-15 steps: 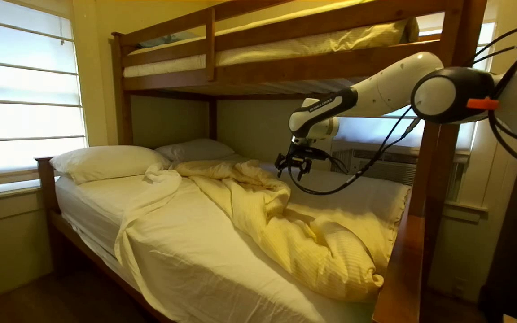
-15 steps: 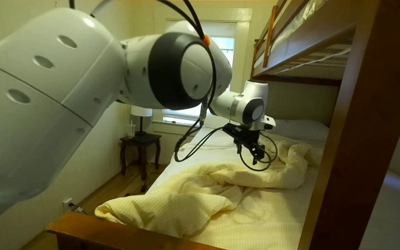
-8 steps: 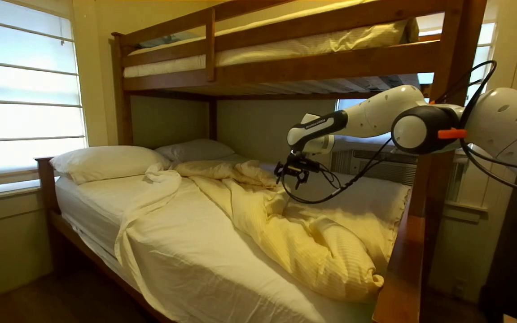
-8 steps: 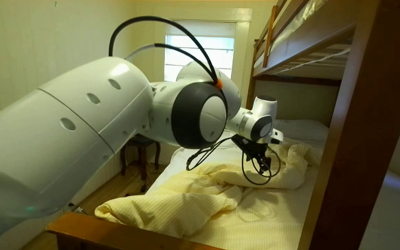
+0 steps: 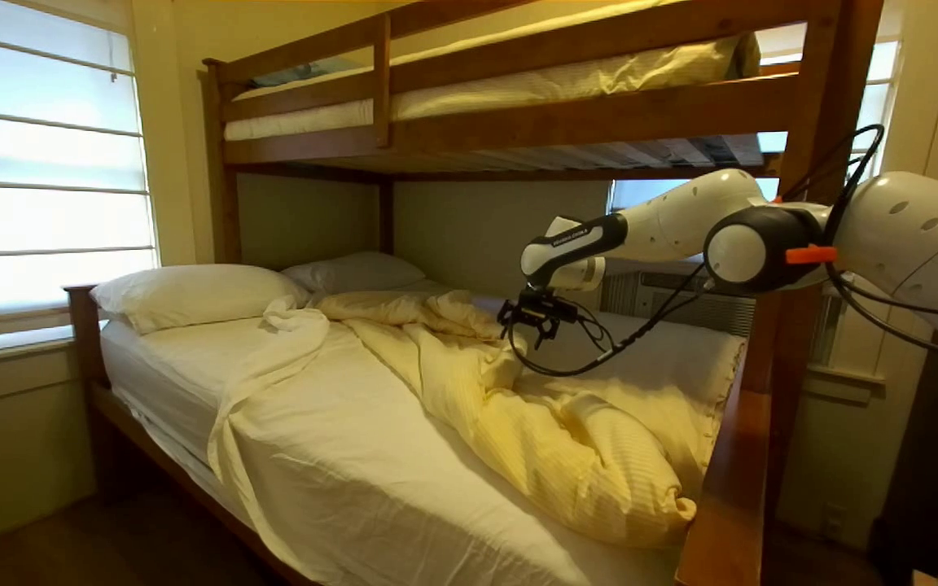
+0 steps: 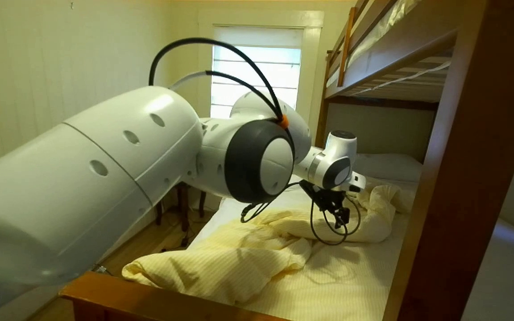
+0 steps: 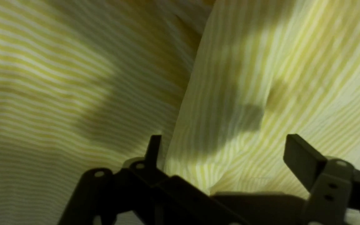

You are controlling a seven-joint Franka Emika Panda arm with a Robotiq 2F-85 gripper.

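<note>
My gripper [image 7: 223, 136] is open, its two black fingers wide apart with nothing held between them. It points down over a crumpled yellow-and-white striped comforter [image 7: 58, 87], which fills the wrist view. A raised fold of the comforter lies below and between the fingers, with the gripper's shadow on it. In the exterior views the gripper [image 5: 526, 332] [image 6: 341, 220] hangs low over the comforter [image 5: 469, 399] [image 6: 239, 263], toward the wall side of the lower bunk. I cannot tell whether the fingertips touch the cloth. A cable loops below the gripper.
The wooden upper bunk rail [image 5: 583, 118] runs above the arm. A bed post [image 6: 458, 156] and the footboard [image 6: 163, 298] stand near the arm. White pillows [image 5: 200, 295] lie at the head end, and a white sheet [image 5: 314, 464] covers the mattress. An air conditioner [image 5: 697, 295] sits in a window.
The whole arm has come down, and the gripper has sunk closer to the comforter. The lowering is smaller in the last half second. The bedding looks unmoved.
</note>
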